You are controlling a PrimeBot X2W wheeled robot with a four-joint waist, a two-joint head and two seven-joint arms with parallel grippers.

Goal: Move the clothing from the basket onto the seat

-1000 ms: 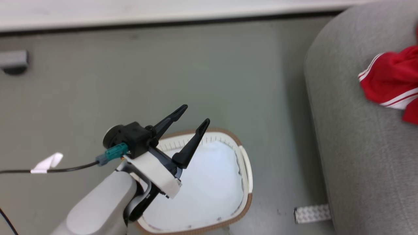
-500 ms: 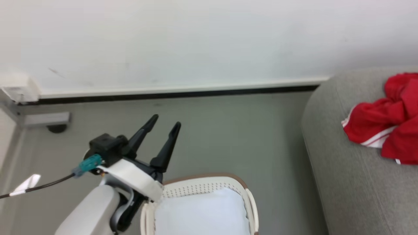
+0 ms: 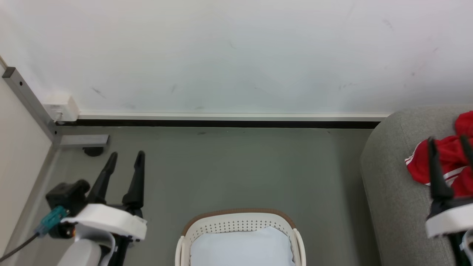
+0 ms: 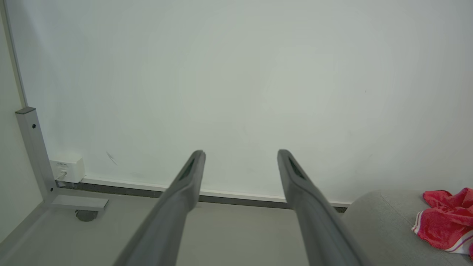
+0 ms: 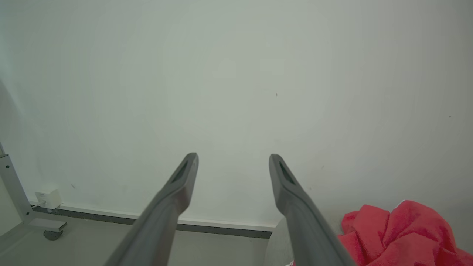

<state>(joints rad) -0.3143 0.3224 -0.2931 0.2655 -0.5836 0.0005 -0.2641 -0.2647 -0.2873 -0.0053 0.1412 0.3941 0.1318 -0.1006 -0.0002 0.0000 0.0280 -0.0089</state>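
Note:
The red clothing (image 3: 449, 162) with white striped hems lies bunched on the grey seat (image 3: 399, 192) at the right; it also appears in the left wrist view (image 4: 445, 220) and the right wrist view (image 5: 399, 232). The white basket (image 3: 238, 225) with a brown rim sits at the bottom centre, its pale lining (image 3: 242, 247) showing inside. My left gripper (image 3: 125, 157) stands open over the floor left of the basket, holding nothing. My right gripper (image 3: 448, 142) is open at the right edge, in front of the clothing, nothing between its fingers (image 5: 184, 177).
A white wall with a dark skirting strip (image 3: 221, 123) runs behind the grey floor. A metal frame post (image 3: 26, 96) with a castor (image 3: 92, 150) and a small white box (image 3: 61, 107) stand at the left. A cable trails from my left wrist.
The head camera has tilted up, bringing the wall into view. My left gripper has swung left, off the basket. My right gripper has come into view at the right, by the clothing.

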